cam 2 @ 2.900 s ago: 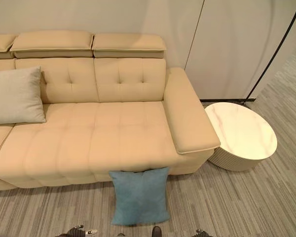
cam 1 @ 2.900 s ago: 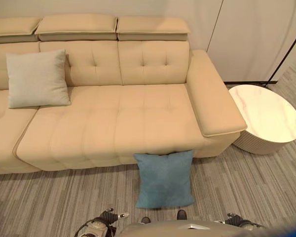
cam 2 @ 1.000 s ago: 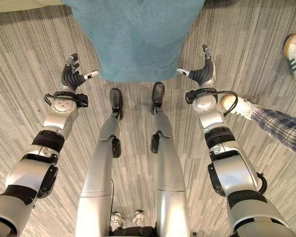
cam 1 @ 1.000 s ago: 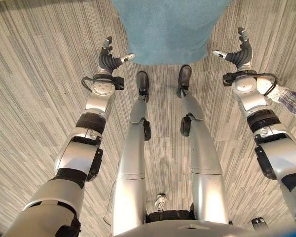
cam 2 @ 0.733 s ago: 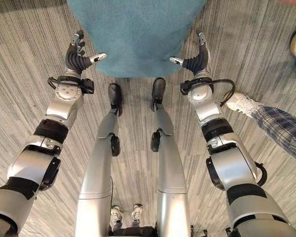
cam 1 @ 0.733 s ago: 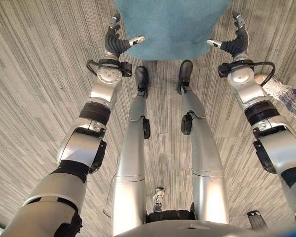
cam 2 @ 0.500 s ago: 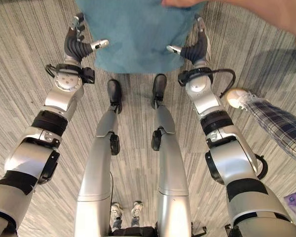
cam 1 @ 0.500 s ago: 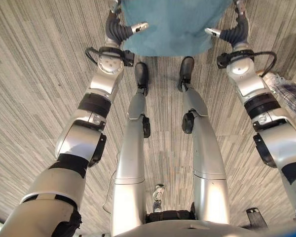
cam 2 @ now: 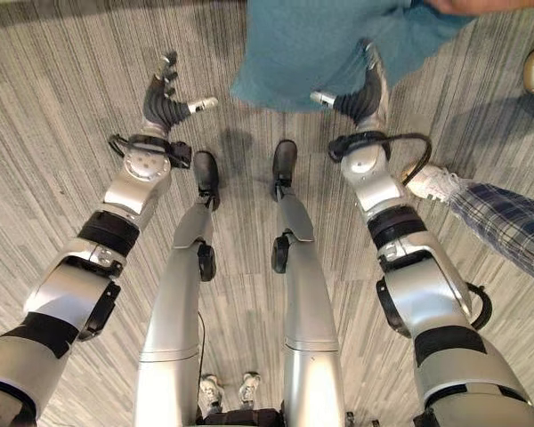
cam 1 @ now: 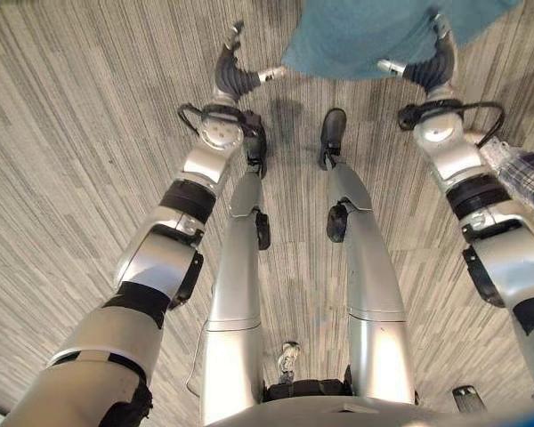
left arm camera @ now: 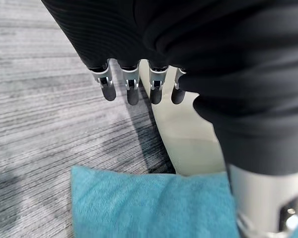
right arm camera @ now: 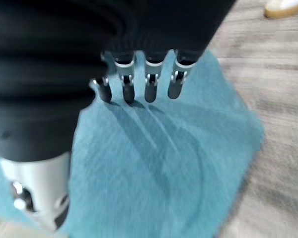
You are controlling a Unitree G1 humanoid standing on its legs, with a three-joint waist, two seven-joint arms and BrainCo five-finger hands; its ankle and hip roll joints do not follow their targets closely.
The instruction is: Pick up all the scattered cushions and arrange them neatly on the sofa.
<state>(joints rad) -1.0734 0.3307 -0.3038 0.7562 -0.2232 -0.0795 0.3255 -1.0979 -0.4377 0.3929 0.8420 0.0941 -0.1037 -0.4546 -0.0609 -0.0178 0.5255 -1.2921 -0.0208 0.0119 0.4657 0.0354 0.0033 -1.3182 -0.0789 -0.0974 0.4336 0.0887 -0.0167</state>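
Right wrist view shows the right hand [right arm camera: 139, 84] from very close, with its fingers [right arm camera: 175, 85] held out straight and spread a little, not curled around anything. Their dark tips reach over the blue cushion [right arm camera: 164, 163], and the cloth under them has a few soft folds. I cannot tell if the tips are pressing on the cloth or just above it. In the right eye view, this same hand sits at the right side of the cushion [cam 2: 329, 44], with the thumb [cam 2: 325, 98] sticking out across the cushion's lower edge. The left hand [cam 2: 165, 107] is out to the left of the cushion and apart from it, over the grey striped carpet [cam 2: 53, 178]. Its fingers are straight and open too, with the thumb pointing toward the cushion, and it holds nothing. In the left wrist view, the left hand's fingers [left arm camera: 131, 91] hang loose above the carpet, and a corner of the blue cushion [left arm camera: 149, 203] lies close by. Past the fingers there is a pale cream piece of the sofa's base [left arm camera: 186, 134] next to the cushion. The cushion is down by the carpet in front of the robot, not up on the sofa seat. Off to the right, a person's white shoe [cam 2: 432, 182] and checked trouser leg [cam 2: 507, 227] stand on the carpet near the right arm.
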